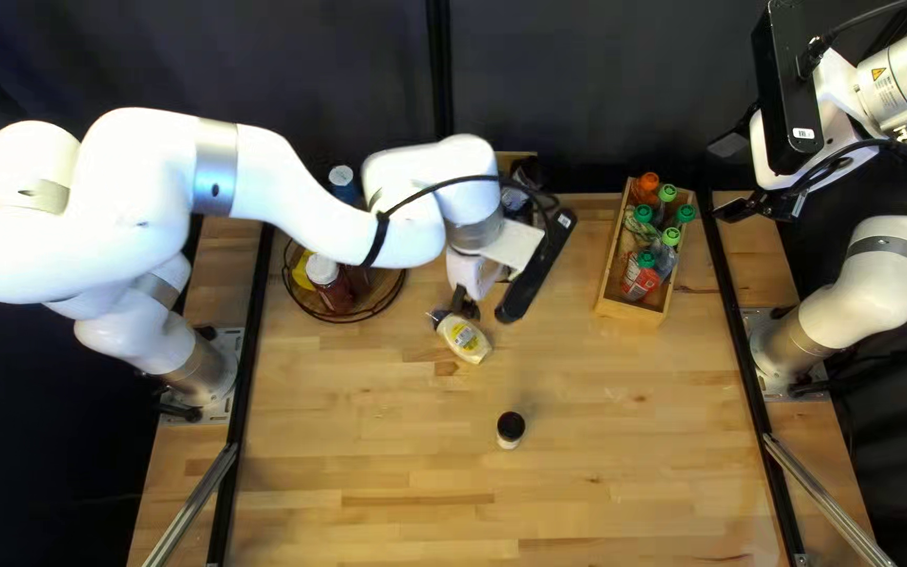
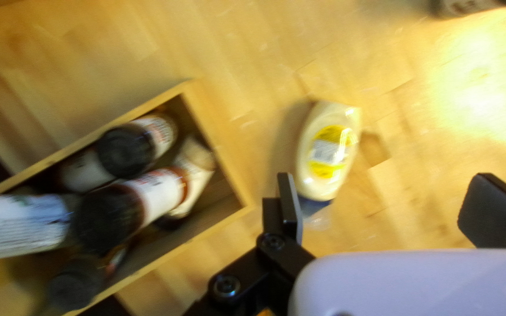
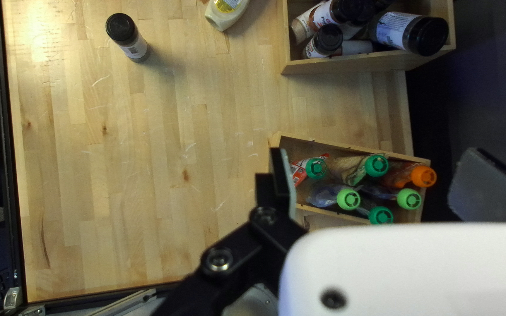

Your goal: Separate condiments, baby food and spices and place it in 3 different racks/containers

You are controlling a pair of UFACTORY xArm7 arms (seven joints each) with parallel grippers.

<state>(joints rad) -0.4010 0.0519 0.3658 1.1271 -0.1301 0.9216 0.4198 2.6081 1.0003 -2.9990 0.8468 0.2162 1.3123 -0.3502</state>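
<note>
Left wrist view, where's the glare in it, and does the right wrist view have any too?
Left wrist view: strong glare whitens the tabletop beside the squeeze bottle, whose soft shadow falls toward the wooden box; right wrist view: a bright patch on the wood beyond the black-capped jar.

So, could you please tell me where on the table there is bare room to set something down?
The tabletop is bare between the black-capped jar and the pouch box, and from that jar to the near edge. It is crowded farther back, where the squeeze bottle lies by my left end effector, near the wire basket.
</note>
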